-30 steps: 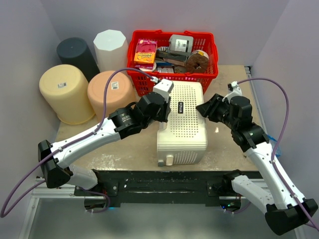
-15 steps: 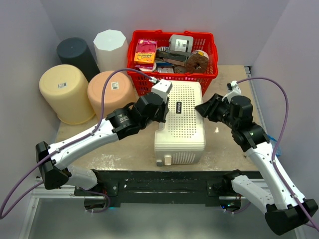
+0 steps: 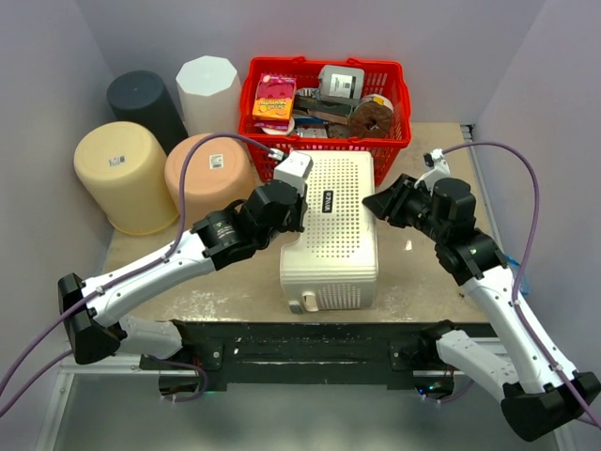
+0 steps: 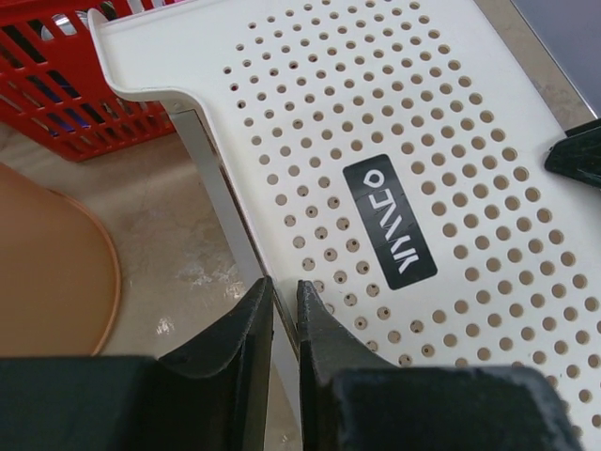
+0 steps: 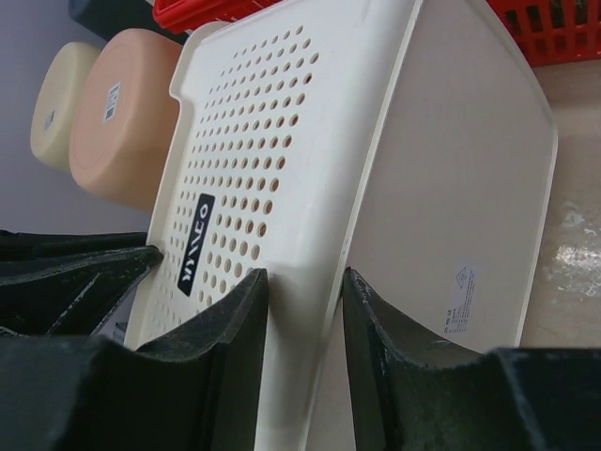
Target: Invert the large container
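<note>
A large white container is lying lengthways across the middle of the table. Its perforated face and black label are pointing up. One end is reaching the near edge, and the other is just in front of a red basket at the far edge.

The left gripper is pinching the container's thin left wall, its fingers almost together with only plastic between them. The right gripper is straddling the right top edge, fingers slightly further apart and looking clamped on it. I cannot tell whether the container is resting on the table or slightly raised.

To roll it over well, both arms would probably need to be lifting together and turning it about its long axis. They would need to be gripping firmly so the smooth plastic is not slipping, and steering clear of the basket.
</note>
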`<act>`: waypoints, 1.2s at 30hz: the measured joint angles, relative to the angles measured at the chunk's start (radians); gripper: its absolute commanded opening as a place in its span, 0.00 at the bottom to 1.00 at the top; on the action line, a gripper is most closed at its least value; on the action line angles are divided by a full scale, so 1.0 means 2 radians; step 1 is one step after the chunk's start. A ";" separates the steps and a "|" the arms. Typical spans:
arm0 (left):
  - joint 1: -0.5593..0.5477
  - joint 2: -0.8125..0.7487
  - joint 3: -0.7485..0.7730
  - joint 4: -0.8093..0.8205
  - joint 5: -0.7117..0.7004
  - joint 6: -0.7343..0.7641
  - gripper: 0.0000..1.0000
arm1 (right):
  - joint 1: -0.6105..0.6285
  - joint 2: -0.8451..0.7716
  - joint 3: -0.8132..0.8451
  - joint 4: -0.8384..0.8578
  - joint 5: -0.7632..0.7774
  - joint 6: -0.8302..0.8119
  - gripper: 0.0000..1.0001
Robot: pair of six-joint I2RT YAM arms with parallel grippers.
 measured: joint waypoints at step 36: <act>0.084 -0.104 -0.155 0.068 -0.041 -0.017 0.12 | 0.136 0.085 0.024 0.161 0.024 0.043 0.32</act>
